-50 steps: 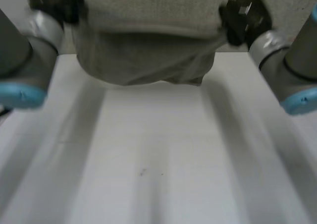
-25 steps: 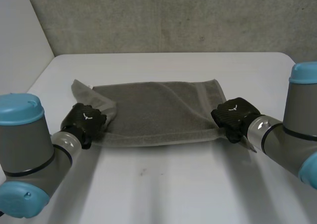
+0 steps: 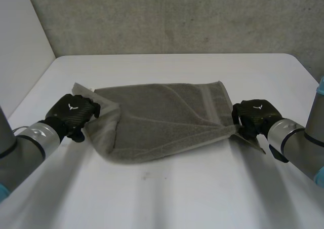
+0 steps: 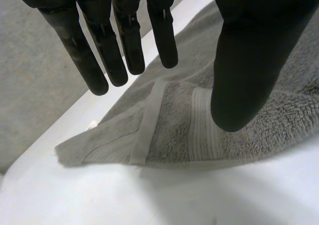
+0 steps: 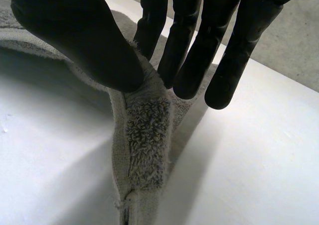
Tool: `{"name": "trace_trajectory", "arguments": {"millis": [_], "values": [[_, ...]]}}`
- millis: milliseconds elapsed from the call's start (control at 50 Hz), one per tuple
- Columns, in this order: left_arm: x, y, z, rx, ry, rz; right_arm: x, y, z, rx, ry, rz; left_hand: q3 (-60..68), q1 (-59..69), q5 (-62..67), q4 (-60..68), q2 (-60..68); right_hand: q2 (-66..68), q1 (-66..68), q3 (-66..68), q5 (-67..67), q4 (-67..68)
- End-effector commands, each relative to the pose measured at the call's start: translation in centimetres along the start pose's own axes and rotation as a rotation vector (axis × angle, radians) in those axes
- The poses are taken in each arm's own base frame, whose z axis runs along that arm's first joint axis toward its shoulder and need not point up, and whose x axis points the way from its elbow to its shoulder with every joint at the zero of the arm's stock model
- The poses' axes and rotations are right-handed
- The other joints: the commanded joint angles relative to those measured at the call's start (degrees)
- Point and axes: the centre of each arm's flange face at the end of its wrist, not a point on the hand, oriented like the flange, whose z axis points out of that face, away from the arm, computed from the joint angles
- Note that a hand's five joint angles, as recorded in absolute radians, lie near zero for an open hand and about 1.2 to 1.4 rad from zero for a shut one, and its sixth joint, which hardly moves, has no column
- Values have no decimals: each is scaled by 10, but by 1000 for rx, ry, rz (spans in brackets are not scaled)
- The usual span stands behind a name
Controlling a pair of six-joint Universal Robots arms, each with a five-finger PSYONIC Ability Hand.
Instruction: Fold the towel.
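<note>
Where your towel lies: the grey towel (image 3: pixel 162 120) sits in the middle of the white table (image 3: pixel 177 193), doubled over itself, with a woven band running near its right end.
Towel's near edge: it curves from the left end up to the right corner, which is drawn out to a point toward your right hand.
Towel's left end: a corner lies flat on the table and pokes out past your left hand on the far side.
Right hand (image 3: pixel 255 118): it is closed on the towel's near right corner. In the right wrist view the thumb (image 5: pixel 84 36) presses the fluffy hem against one of the fingers (image 5: pixel 152 21), and the cloth stands up in a ridge between them.
Left hand (image 3: pixel 73 115): it is spread wide at the towel's left end. In the left wrist view the fingers (image 4: pixel 124 41) are straight and well apart from the thumb (image 4: pixel 249 60), holding nothing, with the banded corner under them.
Contact on the left: you cannot tell whether those fingertips touch the cloth.
Arms: both reach in from the near side, one at each end of the towel.
Behind the table: a grey wall (image 3: pixel 177 16).
</note>
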Motion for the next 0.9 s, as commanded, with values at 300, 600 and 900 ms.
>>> {"name": "trace_trajectory", "arguments": {"millis": [300, 600, 900], "values": [[-9, 37, 42, 59, 141, -44, 12, 1, 4, 4, 30, 29, 97, 96, 97, 97, 97, 122, 252, 118, 131, 115], [-18, 42, 70, 90, 128, 3, 8, 2, 3, 1, 20, 27, 77, 75, 77, 77, 77, 122, 252, 118, 131, 115], [-13, 59, 82, 61, 142, 98, 8, 5, 5, -2, 19, 28, 72, 70, 72, 72, 72, 122, 252, 118, 131, 115]]}}
